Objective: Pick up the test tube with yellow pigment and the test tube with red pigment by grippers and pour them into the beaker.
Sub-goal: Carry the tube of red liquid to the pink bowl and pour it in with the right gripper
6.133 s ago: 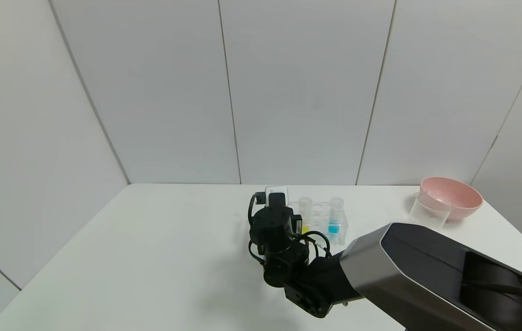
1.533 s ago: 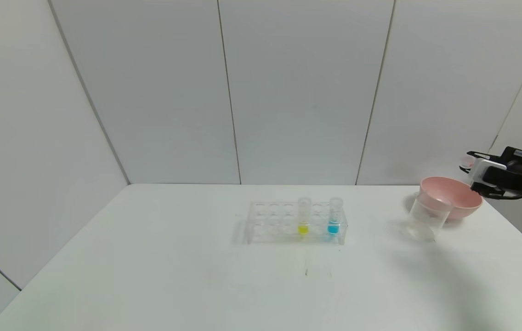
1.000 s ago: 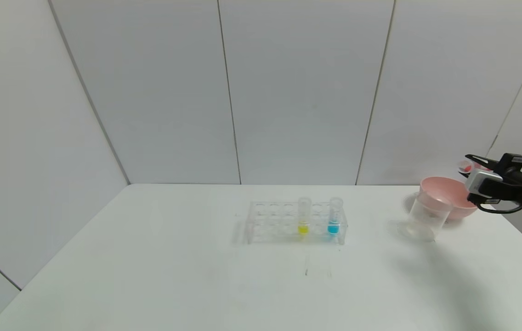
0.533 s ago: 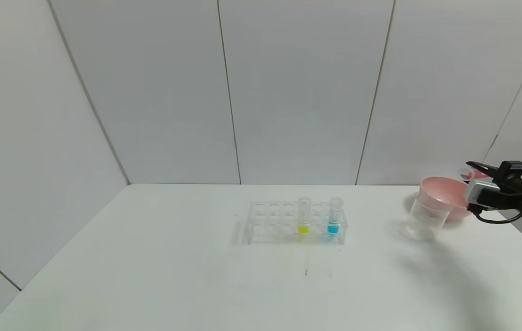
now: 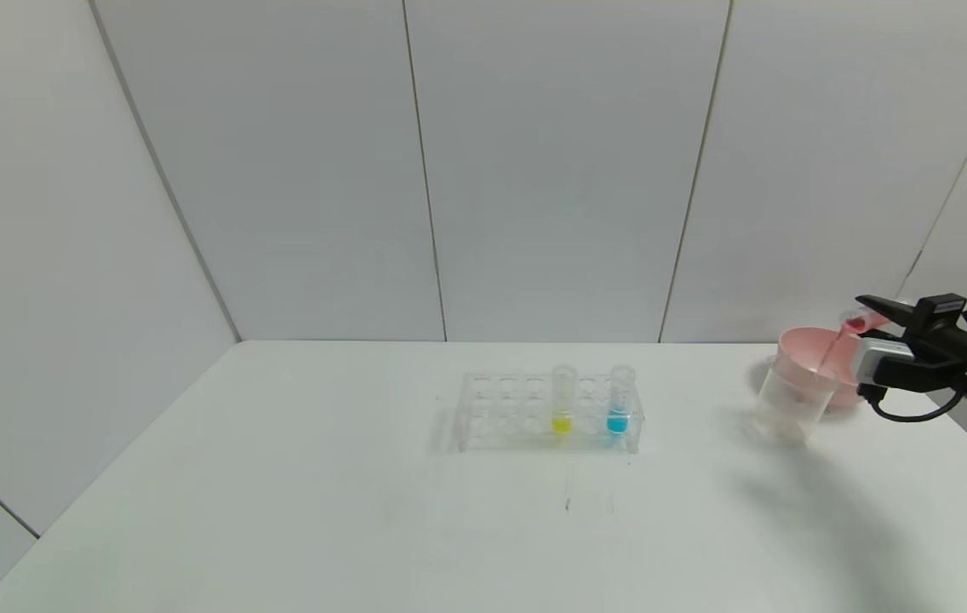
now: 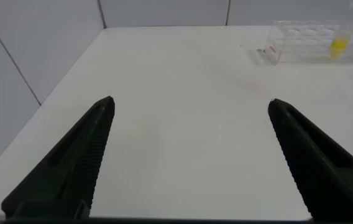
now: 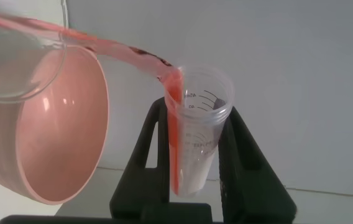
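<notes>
My right gripper is shut on the test tube with red pigment, tilted mouth-down above the beaker. A thin orange-red stream runs from the tube into the beaker. In the right wrist view the tube sits between the black fingers, and the liquid pours over the beaker's rim. The test tube with yellow pigment stands upright in the clear rack. My left gripper is open and empty over bare table, with the rack far ahead of it.
A pink bowl stands just behind the beaker, near the table's right edge; it also shows in the right wrist view. A tube with blue liquid stands in the rack beside the yellow one. White wall panels rise behind the table.
My right gripper carried the red tube from the rack to the beaker, then lowered and tilted it. Red liquid now streams into the beaker.
</notes>
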Tool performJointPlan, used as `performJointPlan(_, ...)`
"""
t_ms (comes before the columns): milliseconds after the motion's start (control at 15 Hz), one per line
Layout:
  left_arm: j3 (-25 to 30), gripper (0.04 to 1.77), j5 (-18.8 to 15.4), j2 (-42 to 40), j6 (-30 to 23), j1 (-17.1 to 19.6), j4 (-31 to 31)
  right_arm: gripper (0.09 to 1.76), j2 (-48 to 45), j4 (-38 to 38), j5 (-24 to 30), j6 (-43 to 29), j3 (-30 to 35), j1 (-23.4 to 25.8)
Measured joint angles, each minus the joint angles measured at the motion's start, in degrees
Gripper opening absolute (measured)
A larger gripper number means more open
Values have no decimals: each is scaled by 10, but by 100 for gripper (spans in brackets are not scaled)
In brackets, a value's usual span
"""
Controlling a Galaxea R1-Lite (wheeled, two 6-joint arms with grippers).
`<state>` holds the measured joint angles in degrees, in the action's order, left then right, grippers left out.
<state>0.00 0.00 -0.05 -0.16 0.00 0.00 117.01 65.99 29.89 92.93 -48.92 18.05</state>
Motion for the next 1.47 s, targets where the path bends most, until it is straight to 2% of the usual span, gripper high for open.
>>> performJointPlan(1467,0,176,0,0,0,0,0,51,7,10,-14,38,-21,-11)
